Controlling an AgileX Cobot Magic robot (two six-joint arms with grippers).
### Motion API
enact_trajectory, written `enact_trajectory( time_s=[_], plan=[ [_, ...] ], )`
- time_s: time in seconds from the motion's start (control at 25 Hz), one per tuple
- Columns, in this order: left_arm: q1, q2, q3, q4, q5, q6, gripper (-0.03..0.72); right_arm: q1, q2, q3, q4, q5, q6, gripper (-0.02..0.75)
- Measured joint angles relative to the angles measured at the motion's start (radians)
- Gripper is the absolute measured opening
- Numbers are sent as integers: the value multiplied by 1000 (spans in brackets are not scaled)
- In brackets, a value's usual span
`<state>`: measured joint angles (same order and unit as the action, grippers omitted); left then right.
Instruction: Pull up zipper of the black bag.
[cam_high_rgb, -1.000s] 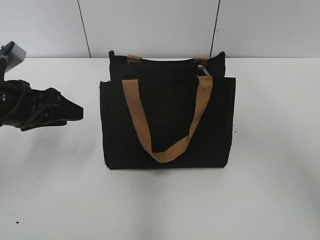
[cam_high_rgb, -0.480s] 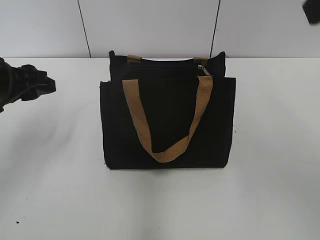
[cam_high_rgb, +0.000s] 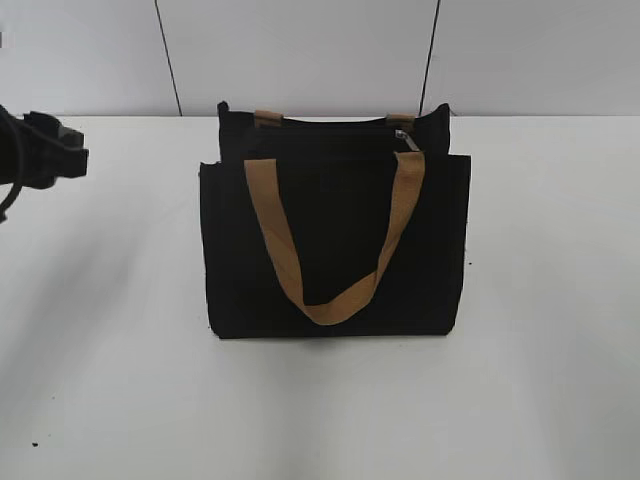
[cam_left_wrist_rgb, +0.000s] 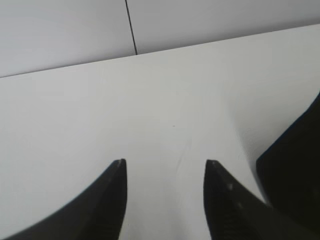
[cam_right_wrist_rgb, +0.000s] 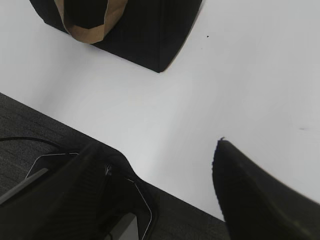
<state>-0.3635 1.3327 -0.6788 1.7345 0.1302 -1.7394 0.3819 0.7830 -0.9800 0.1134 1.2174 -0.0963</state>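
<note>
Hovering at the far left edge of the frame, the left gripper (cam_left_wrist_rgb: 165, 167) has its jaws parted over bare white table (cam_high_rgb: 110, 380); the black bag (cam_high_rgb: 335, 250) lies centre, its zipper (cam_high_rgb: 405, 138) pull seemingly at upper right; the right gripper (cam_right_wrist_rgb: 165, 150) is spread wide, empty

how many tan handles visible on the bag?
2. One handle lies looped down the front face of the black bag. Of the other handle, only two short ends show at the bag's top rear edge, left and right; the rest is hidden.
</note>
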Motion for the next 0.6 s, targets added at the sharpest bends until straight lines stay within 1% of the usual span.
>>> enact_trajectory(
  time_s=[0.12, 0.16, 0.2, 0.24, 0.32, 0.4, 0.52, 0.6],
  plan=[
    [-3, 16, 25, -44, 55, 110, 385, 0, -85, 48, 0, 0, 0, 516],
    [-3, 29, 36, -76, 75, 151, 385, 0, -113, 63, 0, 0, 0, 516],
    [-3, 41, 44, -140, 90, 210, 385, 0, -136, 75, 0, 0, 0, 516],
    [-3, 47, 51, -231, 98, 284, 385, 0, -161, 82, 0, 0, 0, 516],
    [-11, 49, 55, -445, 121, 468, 393, 0, -202, 97, 0, 1, 0, 516],
    [-36, 49, 55, -679, 153, 704, 418, 0, -236, 114, 0, 1, -1, 516],
    [-93, 49, 47, -948, 292, 952, 480, 0, -263, 154, 0, 1, -1, 516],
    [-131, 40, 27, -1086, 405, 1083, 505, 0, -273, 183, 0, 1, -1, 516]
  ],
)
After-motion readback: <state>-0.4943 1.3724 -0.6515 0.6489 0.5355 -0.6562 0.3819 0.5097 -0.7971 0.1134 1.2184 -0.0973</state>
